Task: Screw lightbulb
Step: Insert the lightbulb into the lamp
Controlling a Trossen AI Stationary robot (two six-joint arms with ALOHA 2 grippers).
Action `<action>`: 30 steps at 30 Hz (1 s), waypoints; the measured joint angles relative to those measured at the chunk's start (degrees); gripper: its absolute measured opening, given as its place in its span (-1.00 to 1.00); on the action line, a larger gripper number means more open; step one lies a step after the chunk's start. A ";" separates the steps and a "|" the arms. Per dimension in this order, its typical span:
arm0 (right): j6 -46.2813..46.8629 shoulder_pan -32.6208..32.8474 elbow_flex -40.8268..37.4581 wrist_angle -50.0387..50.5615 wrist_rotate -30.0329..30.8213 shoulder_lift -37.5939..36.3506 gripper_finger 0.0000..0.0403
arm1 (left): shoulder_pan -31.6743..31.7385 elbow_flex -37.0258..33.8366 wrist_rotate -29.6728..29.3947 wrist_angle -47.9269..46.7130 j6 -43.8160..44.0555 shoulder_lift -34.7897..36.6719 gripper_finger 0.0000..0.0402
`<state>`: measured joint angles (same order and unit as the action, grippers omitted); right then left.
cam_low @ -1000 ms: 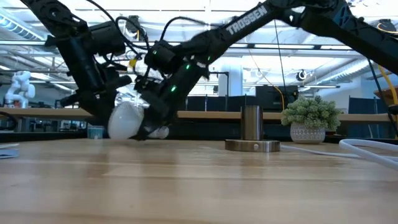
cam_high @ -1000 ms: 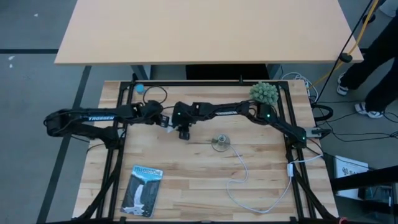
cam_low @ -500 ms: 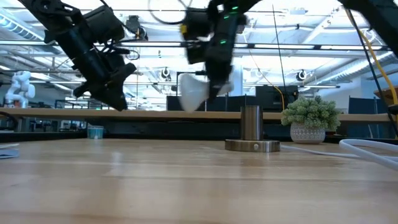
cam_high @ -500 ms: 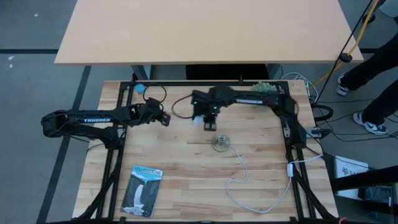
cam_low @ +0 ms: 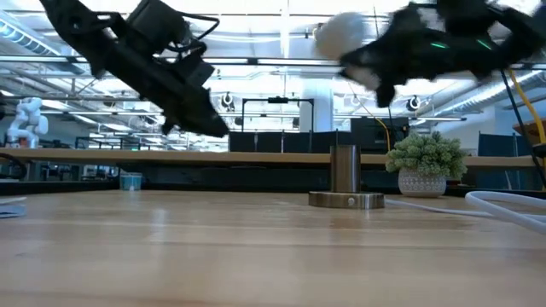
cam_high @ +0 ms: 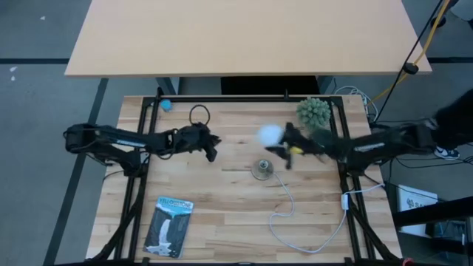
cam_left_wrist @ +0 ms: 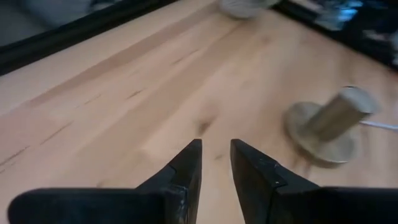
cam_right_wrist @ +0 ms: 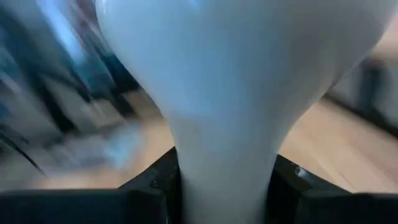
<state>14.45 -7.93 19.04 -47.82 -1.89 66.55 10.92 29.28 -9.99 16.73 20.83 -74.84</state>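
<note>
White lightbulb [cam_high: 270,134] clamped in right gripper [cam_high: 284,144], above the socket [cam_high: 261,170].

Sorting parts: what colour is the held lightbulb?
White; the lightbulb shows best in the right wrist view.

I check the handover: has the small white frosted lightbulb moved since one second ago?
Yes. The lightbulb moved right across the table, now above and behind the round grey socket, clamped in the right pincer.
</note>
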 joint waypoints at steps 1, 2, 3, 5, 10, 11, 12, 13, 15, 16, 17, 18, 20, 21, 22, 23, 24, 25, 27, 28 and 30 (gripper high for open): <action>0.34 1.05 -5.30 -13.31 0.15 1.39 -0.31 | 0.02 -0.04 1.74 3.22 -1.05 -1.71 -0.55; 0.42 1.69 -9.43 -24.33 0.59 3.10 -0.31 | 0.10 -0.04 3.95 6.80 -2.07 -3.49 -0.55; 0.53 2.20 -12.61 -31.95 0.88 4.67 -0.31 | 0.35 -0.06 6.44 10.52 -2.97 -5.33 -0.55; 1.87 2.83 -16.35 -40.46 0.94 7.36 -0.31 | 1.10 -0.06 13.02 21.12 -3.97 -9.73 -0.55; 2.86 2.85 -15.27 -37.64 0.76 8.52 -0.31 | 2.51 0.70 23.25 47.01 -3.10 -21.86 -0.55; 2.65 2.85 -14.44 -35.88 0.71 8.57 -0.31 | 2.62 1.44 23.46 49.64 -2.21 -23.87 -0.55; 2.53 2.85 -13.60 -34.29 0.55 8.56 -0.31 | 2.62 2.28 23.51 51.17 -1.82 -25.70 -0.55; 2.39 2.85 -12.70 -33.00 0.48 8.56 -0.31 | 2.57 3.58 23.50 51.59 -1.71 -27.47 -0.55; 1.91 2.85 -11.12 -30.75 0.41 8.56 -0.31 | 2.39 5.98 22.51 50.99 -1.89 -30.44 -0.55; 1.45 2.85 -10.22 -28.92 0.17 8.56 -0.31 | 2.30 7.29 21.81 50.72 -1.83 -31.92 -0.55; 1.33 2.85 -9.46 -27.32 -0.06 8.57 -0.31 | 2.20 8.61 21.39 50.37 -1.73 -33.13 -0.55; 1.32 2.85 -8.83 -25.84 -0.52 8.56 -0.31 | 2.16 9.59 21.19 49.78 -1.68 -34.14 -0.55; 0.97 2.85 -7.27 -22.66 -1.29 8.56 -0.31 | 2.16 11.94 21.14 49.31 -1.65 -35.84 -0.55; 0.65 2.85 -6.69 -21.09 -1.42 8.56 -0.31 | 2.10 12.59 21.13 49.34 -1.63 -36.25 -0.55; 0.22 2.85 -6.18 -19.68 -1.43 8.56 -0.31 | 1.98 13.37 21.12 49.35 -1.63 -36.57 -0.55; -0.18 2.85 -5.81 -18.78 -1.45 8.60 -0.31 | 1.79 14.17 21.06 49.33 -1.66 -36.69 -0.56; -0.29 2.85 -5.56 -18.15 -1.45 8.58 -0.31 | 1.60 14.60 21.05 49.35 -2.40 -36.67 -0.55; -0.30 2.85 -5.15 -17.57 -1.43 8.58 -0.31 | 1.26 15.18 21.22 49.39 -4.02 -36.67 -0.55; -0.27 2.85 -4.97 -17.12 -1.45 8.56 -0.30 | 0.40 16.20 22.25 49.55 -8.92 -36.66 -0.56; -0.27 2.85 -4.95 -17.08 -1.44 8.57 -0.30 | -0.13 16.59 22.74 49.81 -11.88 -36.65 -0.56; -0.25 2.85 -4.95 -16.71 -1.45 8.56 -0.30 | -1.42 17.55 22.87 49.83 -17.66 -36.63 -0.56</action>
<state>14.20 -5.08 14.09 -64.53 -3.33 75.11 9.49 46.83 12.88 66.56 3.18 -111.47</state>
